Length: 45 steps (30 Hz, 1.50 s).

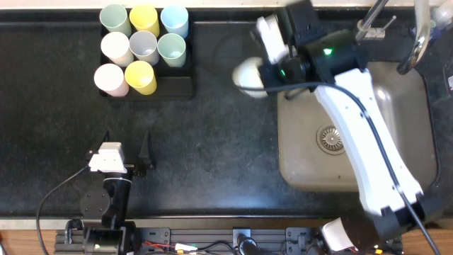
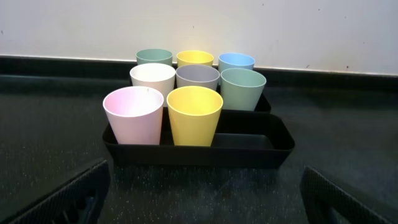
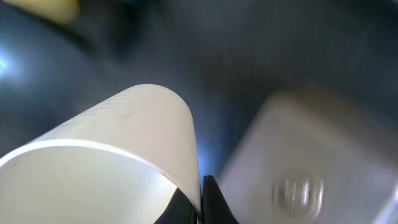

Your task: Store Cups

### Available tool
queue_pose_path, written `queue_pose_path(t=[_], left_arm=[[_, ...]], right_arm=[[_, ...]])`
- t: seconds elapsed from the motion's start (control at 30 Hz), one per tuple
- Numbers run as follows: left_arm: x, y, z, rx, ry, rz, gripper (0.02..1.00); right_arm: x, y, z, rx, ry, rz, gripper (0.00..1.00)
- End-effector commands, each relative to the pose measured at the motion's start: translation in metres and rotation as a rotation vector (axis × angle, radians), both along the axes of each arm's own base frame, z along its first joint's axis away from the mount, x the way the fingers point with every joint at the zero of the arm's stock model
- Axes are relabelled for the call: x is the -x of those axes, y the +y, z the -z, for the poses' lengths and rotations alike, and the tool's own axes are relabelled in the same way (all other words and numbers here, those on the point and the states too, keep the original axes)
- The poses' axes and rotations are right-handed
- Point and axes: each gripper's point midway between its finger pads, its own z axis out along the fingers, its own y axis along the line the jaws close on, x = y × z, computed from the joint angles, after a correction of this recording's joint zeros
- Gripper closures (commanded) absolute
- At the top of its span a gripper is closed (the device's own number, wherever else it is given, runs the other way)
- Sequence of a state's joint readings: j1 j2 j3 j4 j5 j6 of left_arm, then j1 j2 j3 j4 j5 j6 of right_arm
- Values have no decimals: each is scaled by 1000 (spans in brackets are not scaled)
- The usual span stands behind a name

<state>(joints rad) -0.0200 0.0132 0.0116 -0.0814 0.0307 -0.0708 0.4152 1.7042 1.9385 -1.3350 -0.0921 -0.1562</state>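
Observation:
A black tray [image 1: 181, 88] at the counter's back left holds several upright cups in pink, yellow, white, grey, green and blue. The pink cup [image 2: 134, 115] and a yellow cup [image 2: 194, 115] stand in the tray's [image 2: 249, 151] front row, with a bare slot beside them. My right gripper [image 1: 260, 76] is lifted near the sink's left rim and is shut on a white cup [image 1: 245, 75], which is tilted on its side. The same white cup [image 3: 118, 174] looms close above my right gripper [image 3: 203, 202]. My left gripper [image 1: 127, 139] rests open and empty near the front left, facing the tray.
A steel sink [image 1: 396, 152] with a round drain [image 1: 330, 139] fills the right side, and a faucet [image 1: 379, 21] stands behind it. Dark counter [image 1: 212, 156] lies between the tray and the sink.

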Motion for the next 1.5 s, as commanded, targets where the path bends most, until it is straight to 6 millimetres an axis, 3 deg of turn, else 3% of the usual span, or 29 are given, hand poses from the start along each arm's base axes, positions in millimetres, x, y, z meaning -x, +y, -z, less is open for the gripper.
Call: queue_pose_path(t=[0.03, 0.17, 0.23, 0.3, 0.47, 0.83, 1.17, 1.5], left_arm=[[1, -4, -1, -14, -9, 23, 20], [1, -4, -1, -14, -9, 23, 20], [1, -4, -1, -14, -9, 23, 20], [1, -4, -1, -14, -9, 23, 20], [1, -4, -1, -14, -9, 23, 20], [1, -4, -1, -14, -9, 23, 20], [1, -4, -1, -14, -9, 23, 20], [1, -4, -1, -14, -9, 23, 20]], right_arm=[[10, 65, -74, -159, -159, -78, 958], [0, 118, -85, -248, -205, -113, 958], [-9, 135, -71, -251, -176, -108, 958], [-22, 146, -44, -214, -131, -101, 956], [-56, 147, 19, -82, -83, -6, 956], [-57, 173, 85, -74, 62, -51, 954], [-58, 180, 129, -37, 140, -59, 958], [-64, 182, 150, -24, 157, -54, 956]])
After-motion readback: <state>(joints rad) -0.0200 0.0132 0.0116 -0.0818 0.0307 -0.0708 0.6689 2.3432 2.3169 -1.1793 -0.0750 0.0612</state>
